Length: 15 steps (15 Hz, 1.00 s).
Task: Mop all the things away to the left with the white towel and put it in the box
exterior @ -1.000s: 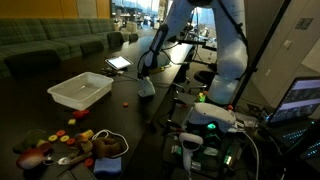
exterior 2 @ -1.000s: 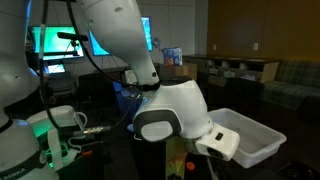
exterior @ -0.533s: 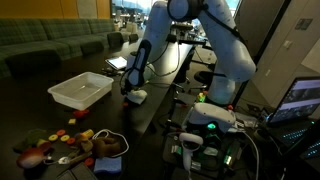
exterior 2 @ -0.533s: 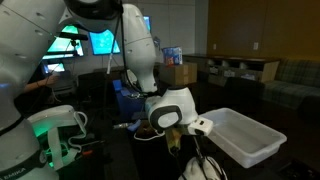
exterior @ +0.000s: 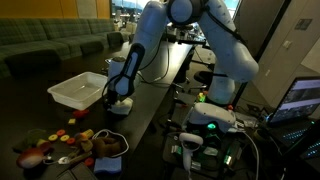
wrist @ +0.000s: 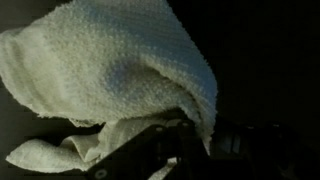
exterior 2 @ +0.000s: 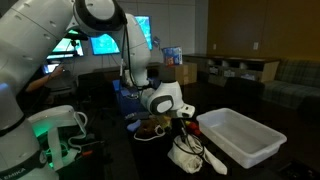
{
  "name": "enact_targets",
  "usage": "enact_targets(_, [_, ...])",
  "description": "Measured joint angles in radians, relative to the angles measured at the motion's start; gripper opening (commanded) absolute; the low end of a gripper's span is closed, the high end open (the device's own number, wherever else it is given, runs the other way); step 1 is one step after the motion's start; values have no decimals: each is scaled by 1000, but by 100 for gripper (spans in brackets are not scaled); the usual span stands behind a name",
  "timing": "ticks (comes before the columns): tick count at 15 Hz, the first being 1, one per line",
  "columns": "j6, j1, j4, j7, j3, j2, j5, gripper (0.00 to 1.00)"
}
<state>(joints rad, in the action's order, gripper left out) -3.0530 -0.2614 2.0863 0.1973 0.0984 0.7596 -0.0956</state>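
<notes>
The white towel (exterior: 119, 105) hangs bunched from my gripper (exterior: 117, 93), which is shut on it just above the dark table, right beside the near corner of the box (exterior: 66, 97). The box is a shallow white tray with nothing showing in it. In an exterior view the towel (exterior 2: 190, 156) droops below the gripper (exterior 2: 186, 124) next to the box (exterior 2: 262, 145). The things (exterior: 58, 137), small red, orange and white pieces, lie in a heap at the near left of the table. In the wrist view the towel (wrist: 110, 70) fills the frame above the gripper (wrist: 195, 138).
A lit tablet (exterior: 118, 63) lies at the far end of the table. A brown lump (exterior: 106, 148) with a white cable loop sits by the heap. Gear with a green light (exterior: 210, 115) crowds the table's right edge. Sofas stand behind.
The arm has swung along the table from near the tablet toward the box and the heap, carrying the towel with it. The gripper has stayed shut on the towel.
</notes>
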Motion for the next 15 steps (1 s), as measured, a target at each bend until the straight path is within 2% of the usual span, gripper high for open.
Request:
enact_targets(3, [-1, 10, -4, -19, -117, -26, 1, 6])
enact_targets(6, [-1, 60, -8, -52, -278, -63, 0, 6])
enact_targets(11, [-1, 208, -12, -148, -558, -92, -9, 6])
enact_targets(15, [0, 357, -10, -226, -711, -95, -18, 6])
